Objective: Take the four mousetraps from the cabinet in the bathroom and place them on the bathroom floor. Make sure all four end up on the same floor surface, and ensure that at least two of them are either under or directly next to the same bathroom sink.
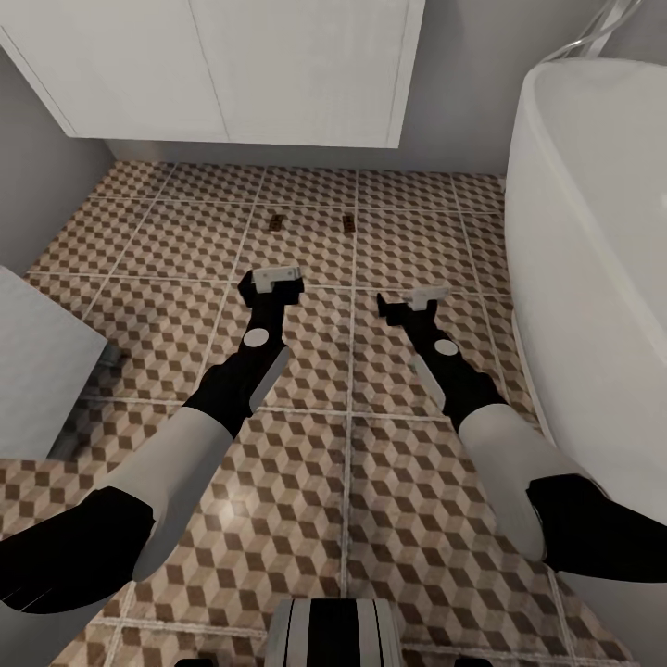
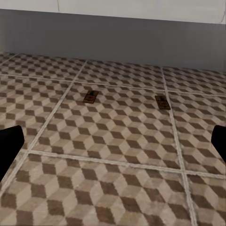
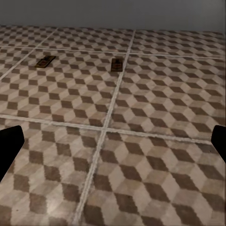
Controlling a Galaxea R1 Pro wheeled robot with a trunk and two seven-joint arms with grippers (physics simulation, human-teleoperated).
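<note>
The bathroom floor (image 1: 306, 445) spreads across the room in square tiles printed with brown-and-beige cubes, parted by pale grout lines. At the far left a grey wall meets a pale block (image 1: 37, 361) standing on the tiles. Along the back wall hangs a white unit with flat doors (image 1: 232, 69), a shadowed gap below it. At the right rises the curved white side of a bathtub (image 1: 593, 278).

Two mousetraps lie flat on the tiles ahead of the arms, well apart from each other, both just below the white unit: the left mousetrap (image 1: 276, 221) (image 2: 90, 97) (image 3: 45, 61) and the right mousetrap (image 1: 348, 222) (image 2: 162, 102) (image 3: 117, 64), which sits just beside a grout line.

The left pincer (image 1: 276, 276) hovers over the floor short of the left mousetrap; in its wrist view the dark fingertips (image 2: 9, 146) stand at opposite edges, spread wide, with nothing between them. The right pincer (image 1: 424, 296) hangs likewise short of the right mousetrap, its fingertips (image 3: 9, 146) set wide and empty, touching nothing.
</note>
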